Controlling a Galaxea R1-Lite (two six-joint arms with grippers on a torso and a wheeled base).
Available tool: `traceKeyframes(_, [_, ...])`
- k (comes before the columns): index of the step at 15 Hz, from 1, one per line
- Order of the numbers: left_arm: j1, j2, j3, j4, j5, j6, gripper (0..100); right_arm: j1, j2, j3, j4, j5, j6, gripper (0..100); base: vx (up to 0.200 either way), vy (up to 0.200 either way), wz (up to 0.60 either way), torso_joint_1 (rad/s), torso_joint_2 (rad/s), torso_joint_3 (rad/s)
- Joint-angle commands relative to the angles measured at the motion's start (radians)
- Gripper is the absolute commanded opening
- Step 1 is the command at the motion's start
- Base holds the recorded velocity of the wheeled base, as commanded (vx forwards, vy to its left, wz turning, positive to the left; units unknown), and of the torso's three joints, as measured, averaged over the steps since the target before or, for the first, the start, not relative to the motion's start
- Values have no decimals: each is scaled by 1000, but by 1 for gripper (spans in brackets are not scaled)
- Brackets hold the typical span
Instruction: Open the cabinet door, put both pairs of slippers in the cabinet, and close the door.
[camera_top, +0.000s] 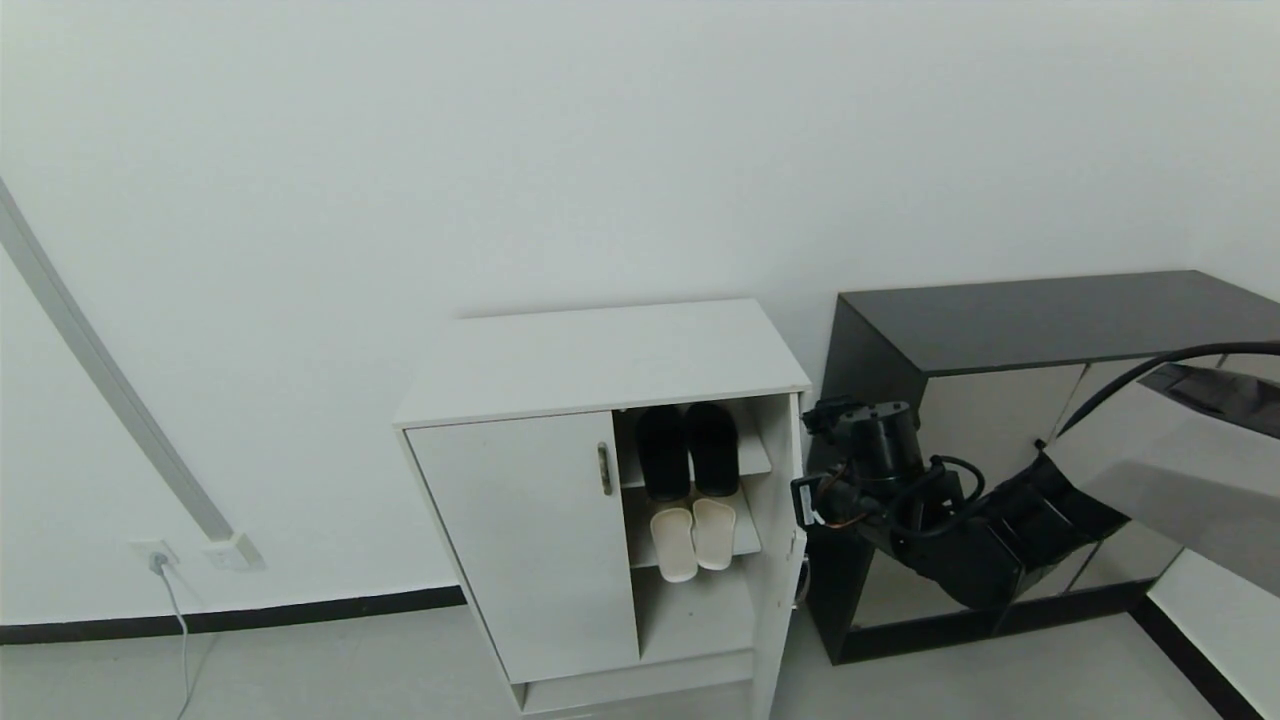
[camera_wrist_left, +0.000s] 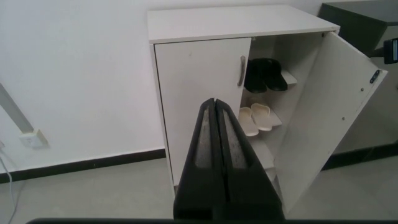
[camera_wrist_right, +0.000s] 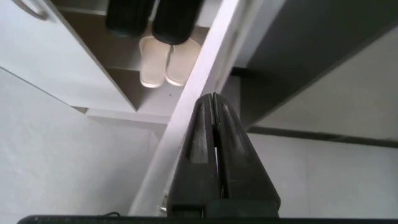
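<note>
Down at 6 o'clock in my head view stands the white cabinet (camera_top: 600, 360), against the wall. Its left door (camera_top: 520, 540) is shut, with the metal handle (camera_top: 604, 468) at its inner edge. Its right door (camera_top: 782, 590) is swung wide open, so I see it nearly edge-on from the head camera. Both pairs are inside the open half. The black slippers (camera_top: 688, 450) sit side by side on the top shelf with their toes toward the back. The white slippers (camera_top: 694, 537) are on the shelf directly below, at 6 o'clock from the black pair, and the bottom compartment under them holds nothing that I can make out. My right arm (camera_top: 940, 520) comes in from 3 o'clock, with its wrist just outside the open door, between the cabinet and the black sideboard (camera_top: 1050, 310) at the cabinet's 3 o'clock. The right gripper (camera_wrist_right: 215, 102) has its fingers pressed together with nothing between them. The door's edge runs just beside the tips, and I cannot tell whether they touch it. The left gripper (camera_wrist_left: 215, 107) is likewise closed and empty, held off in front of the cabinet's shut left door and well apart from it. A wall socket (camera_top: 155, 555) with a cord plugged in sits low on the wall at 9 o'clock from the cabinet.
</note>
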Motion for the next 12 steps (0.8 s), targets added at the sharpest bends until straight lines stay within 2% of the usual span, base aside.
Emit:
traceKeyframes(1, [0, 1, 0, 0, 0, 1, 0, 9, 33, -32, 0, 1, 1, 0, 0, 0, 0, 0, 0, 0])
traceKeyframes(12, [0, 1, 0, 0, 0, 1, 0, 15, 204, -277, -23, 30, 7, 0, 0, 0, 0, 0, 0, 0])
